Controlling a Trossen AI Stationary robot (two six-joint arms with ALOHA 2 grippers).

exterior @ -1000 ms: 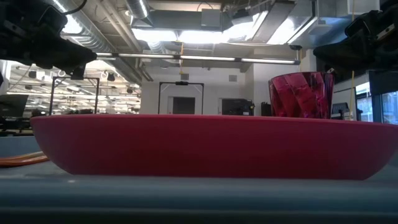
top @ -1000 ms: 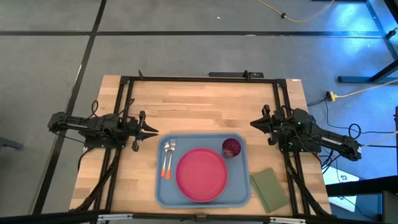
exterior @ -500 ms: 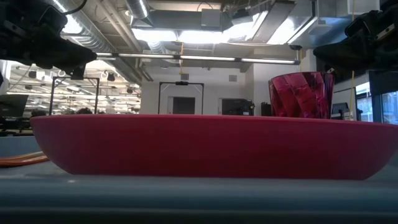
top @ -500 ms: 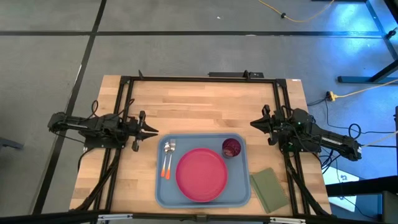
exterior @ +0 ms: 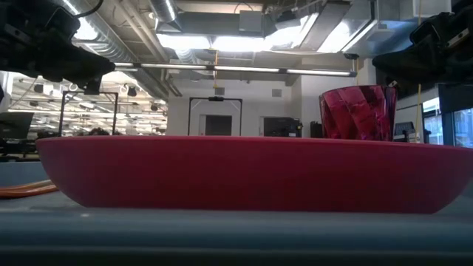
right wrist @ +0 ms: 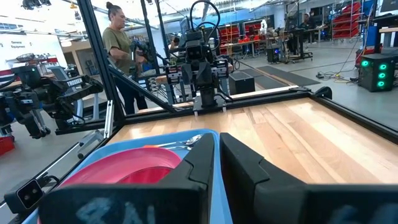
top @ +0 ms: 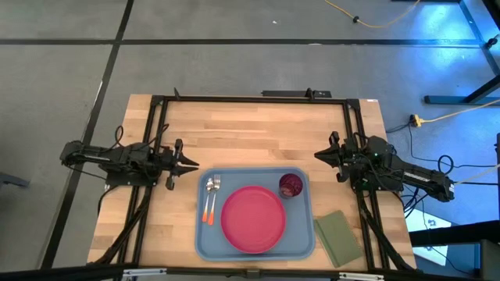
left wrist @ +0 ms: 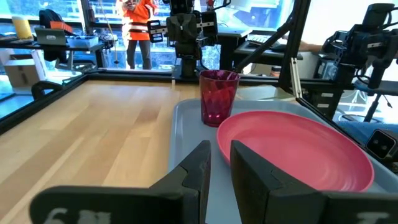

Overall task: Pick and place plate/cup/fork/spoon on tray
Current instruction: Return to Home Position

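Note:
The light blue tray (top: 205, 238) lies at the table's near middle. On it rest the pink-red plate (top: 252, 218), flat in the centre, the dark red cup (top: 291, 186), upright at its far right corner, and the fork and spoon (top: 209, 198), side by side along its left side; which is which I cannot tell. The left wrist view shows the cup (left wrist: 217, 98) and the plate (left wrist: 292, 146). My left gripper (top: 194, 165) hovers left of the tray's far left corner, slightly open and empty. My right gripper (top: 316, 155) hovers beyond the far right corner, shut and empty.
An olive-green pad (top: 337, 238) lies right of the tray near the table's front right corner. A black frame (top: 250, 98) runs around the table top. Bare wood (top: 258, 133) lies beyond the tray. People stand in the room behind (right wrist: 118, 50) (left wrist: 137, 31).

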